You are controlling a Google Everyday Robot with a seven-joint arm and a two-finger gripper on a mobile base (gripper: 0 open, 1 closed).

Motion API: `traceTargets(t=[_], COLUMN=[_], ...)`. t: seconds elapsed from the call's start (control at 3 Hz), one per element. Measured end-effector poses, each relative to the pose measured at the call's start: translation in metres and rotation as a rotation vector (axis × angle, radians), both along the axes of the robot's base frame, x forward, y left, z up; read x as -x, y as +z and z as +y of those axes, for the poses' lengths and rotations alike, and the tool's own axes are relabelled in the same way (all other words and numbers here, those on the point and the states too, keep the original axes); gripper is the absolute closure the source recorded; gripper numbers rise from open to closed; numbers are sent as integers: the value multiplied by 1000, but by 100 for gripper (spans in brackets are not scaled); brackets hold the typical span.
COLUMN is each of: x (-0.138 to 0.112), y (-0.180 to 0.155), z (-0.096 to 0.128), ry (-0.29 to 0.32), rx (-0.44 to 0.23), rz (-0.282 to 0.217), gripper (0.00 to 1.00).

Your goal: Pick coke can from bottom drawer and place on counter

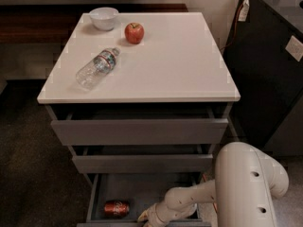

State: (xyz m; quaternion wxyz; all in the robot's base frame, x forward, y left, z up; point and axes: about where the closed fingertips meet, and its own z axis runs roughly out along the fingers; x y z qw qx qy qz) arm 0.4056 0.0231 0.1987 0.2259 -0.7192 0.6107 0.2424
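One coke can [116, 208] lying in bottom drawer [142, 191], gripper [147, 216] just beside it, grip unreadable. On counter [180, 65]: one bottle [97, 69], one apple [134, 32], one bowl [103, 18].

Pincer [147, 215] at bottom drawer's front edge, grip unreadable; bare gap to coke can [116, 208].

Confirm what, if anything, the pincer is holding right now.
Not the coke can; whether it grips anything else can't be read. The pincer is low at the bottom drawer's front edge; the coke can lies on its side to the left of it, apart and ungripped.
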Motion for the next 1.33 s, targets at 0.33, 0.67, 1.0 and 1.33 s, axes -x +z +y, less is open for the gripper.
traceTargets(t=[0.33,0.67,1.0,1.33], x=[30,30,46,49], y=[8,8,12,13], z=[12,10,16,17], ry=[38,38,58,60], rx=[-22,-22,-31,-33], rz=[36,36,54,56], gripper=[100,100,100,98])
